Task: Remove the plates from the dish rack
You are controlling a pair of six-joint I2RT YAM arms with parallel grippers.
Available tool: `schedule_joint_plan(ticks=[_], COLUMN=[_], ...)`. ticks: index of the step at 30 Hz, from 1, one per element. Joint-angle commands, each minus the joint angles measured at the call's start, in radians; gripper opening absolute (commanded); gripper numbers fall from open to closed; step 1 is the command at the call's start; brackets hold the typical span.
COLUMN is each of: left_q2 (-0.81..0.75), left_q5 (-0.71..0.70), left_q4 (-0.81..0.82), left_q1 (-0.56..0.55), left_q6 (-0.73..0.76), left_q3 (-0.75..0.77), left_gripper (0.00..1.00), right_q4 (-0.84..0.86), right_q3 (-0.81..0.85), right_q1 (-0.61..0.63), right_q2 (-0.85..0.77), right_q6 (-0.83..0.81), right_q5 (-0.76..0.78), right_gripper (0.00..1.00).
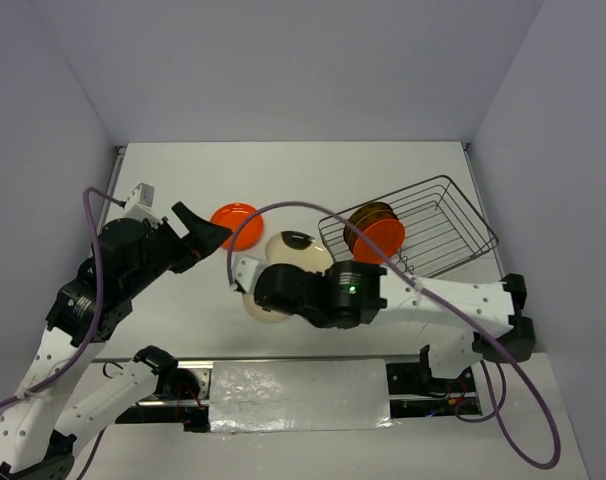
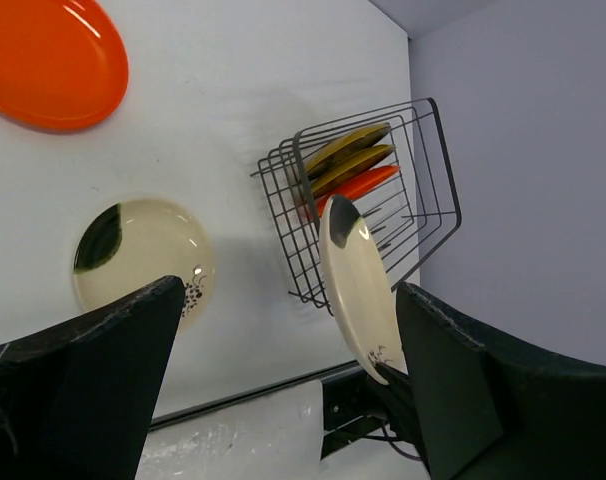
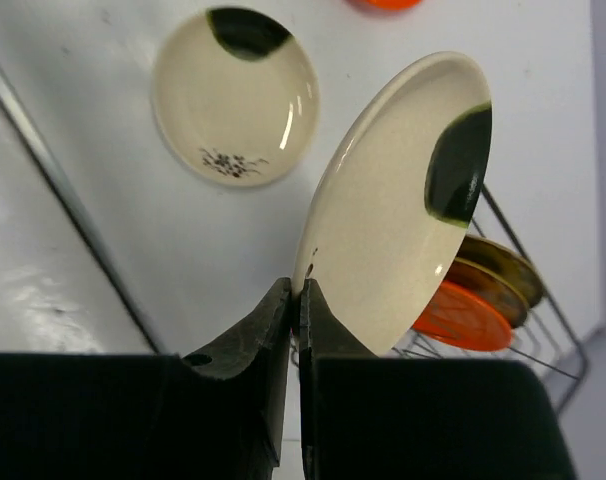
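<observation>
Right claw [image 3: 301, 300] clamped on rim of cream plate [image 3: 383, 230], held on edge; arm hides part of it from above. Left claw [image 2: 288, 295] spread wide, holding nothing. Plates [image 2: 353, 165] in rack [image 2: 283, 190] overlap, partly hidden.

The dish rack [image 1: 443, 225] sits at the far right of the table [image 1: 183, 180], with stacked plates [image 1: 375, 228] standing on edge in its left end. Just left of it lies a flat plate [image 1: 298, 250], with another flat plate [image 1: 235, 225] farther left. Nearer, the right gripper [image 3: 295, 300] clamps a tilted plate [image 3: 393, 250] by its rim.
</observation>
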Motion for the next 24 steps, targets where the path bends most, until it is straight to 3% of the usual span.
schedule_joint_plan(ticks=[1, 5, 9, 11, 15, 16, 17, 18, 19, 20, 24], left_q2=[-0.055, -0.027, -0.007, -0.001, 0.019, 0.019, 0.021, 0.022, 0.022, 0.022, 0.060], left_q5=[-0.028, 0.015, 0.080, 0.088, 0.096, 0.091, 0.079, 0.067, 0.035, 0.027, 0.027], left_q4=[0.029, 0.040, 0.121, 0.144, 0.169, 0.167, 0.171, 0.172, 0.176, 0.202, 0.366], left_q1=[-0.005, -0.005, -0.005, -0.005, -0.005, -0.005, -0.005, -0.006, -0.006, -0.005, -0.005], left_q6=[-0.033, -0.017, -0.026, -0.024, -0.010, -0.006, -0.003, 0.003, 0.011, 0.020, 0.062], left_q3=[-0.036, -0.080, -0.163, -0.189, -0.215, -0.220, -0.234, -0.241, -0.250, -0.282, -0.416], left_gripper=[0.99, 0.97, 0.92, 0.83, 0.29, 0.05, 0.00, 0.00, 0.00, 0.00, 0.00], right_q4=[-0.015, 0.153, 0.198, 0.220, 0.304, 0.322, 0.347, 0.359, 0.378, 0.408, 0.577], right_q3=[0.012, 0.047, 0.128, 0.151, 0.107, 0.087, 0.070, 0.030, 0.004, -0.022, -0.226], right_q1=[0.086, 0.134, 0.138, 0.140, 0.141, 0.140, 0.138, 0.137, 0.134, 0.128, 0.051], right_q2=[0.042, 0.080, 0.148, 0.169, 0.175, 0.162, 0.154, 0.143, 0.117, 0.097, -0.087], right_q6=[-0.141, -0.256, -0.294, -0.302, -0.320, -0.320, -0.316, -0.290, -0.270, -0.248, -0.048], right_q5=[0.243, 0.195, 0.178, 0.155, 0.179, 0.187, 0.187, 0.191, 0.207, 0.217, 0.130], right_gripper=[0.00, 0.00, 0.00, 0.00, 0.00, 0.00, 0.05, 0.24, 0.93, 1.00, 1.00])
